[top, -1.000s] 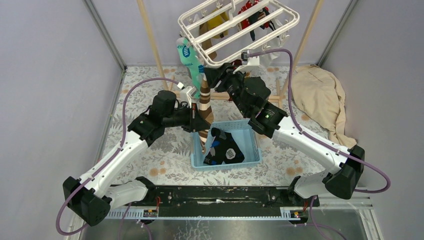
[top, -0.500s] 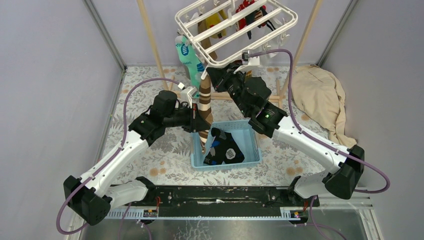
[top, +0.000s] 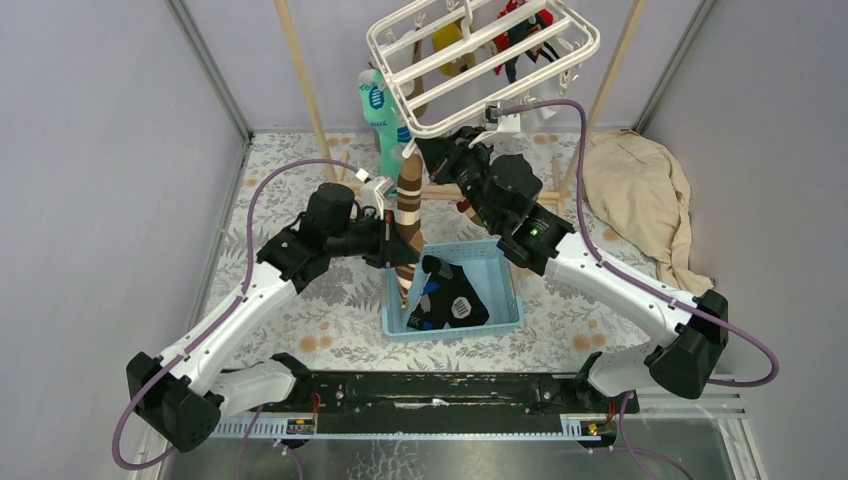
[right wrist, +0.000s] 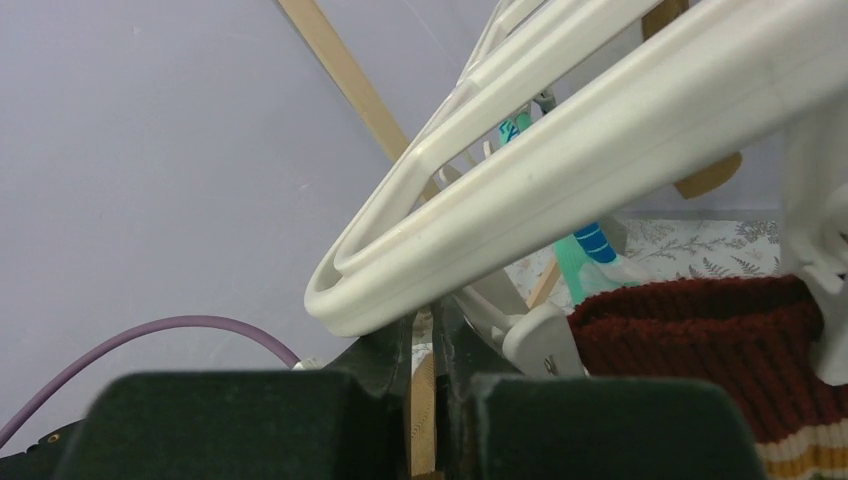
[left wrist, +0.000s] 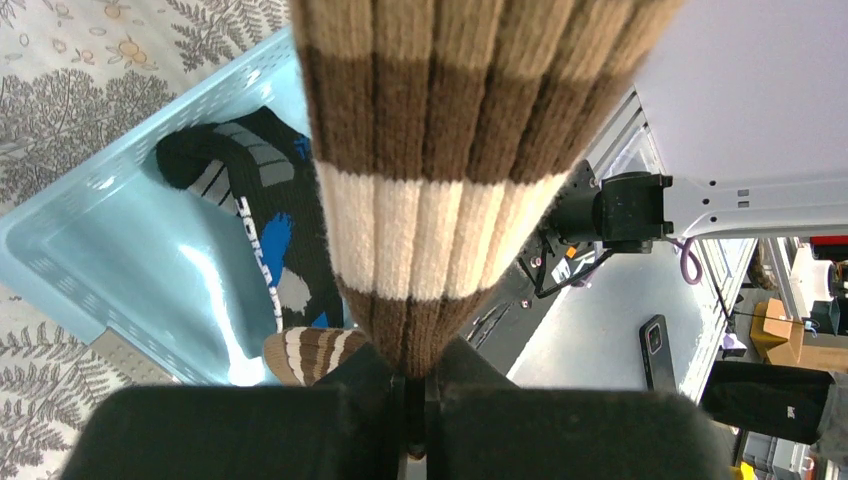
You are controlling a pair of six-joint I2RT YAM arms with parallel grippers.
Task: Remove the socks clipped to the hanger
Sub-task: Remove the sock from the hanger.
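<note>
Three lilac walls (top: 90, 150), fern-print tabletop (top: 560, 320), hanger (top: 484, 62) above

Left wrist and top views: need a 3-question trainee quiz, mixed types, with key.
1. Multiple choice: the left gripper is shut on A a glove, B the striped sock, C nothing.
2. True or false: the basket is empty.
3. Fill in: the beige cloth lies on the basket's ___ side (robot's own).
Key: 1 B. 2 False, a black sock lies in it. 3 right.
</note>
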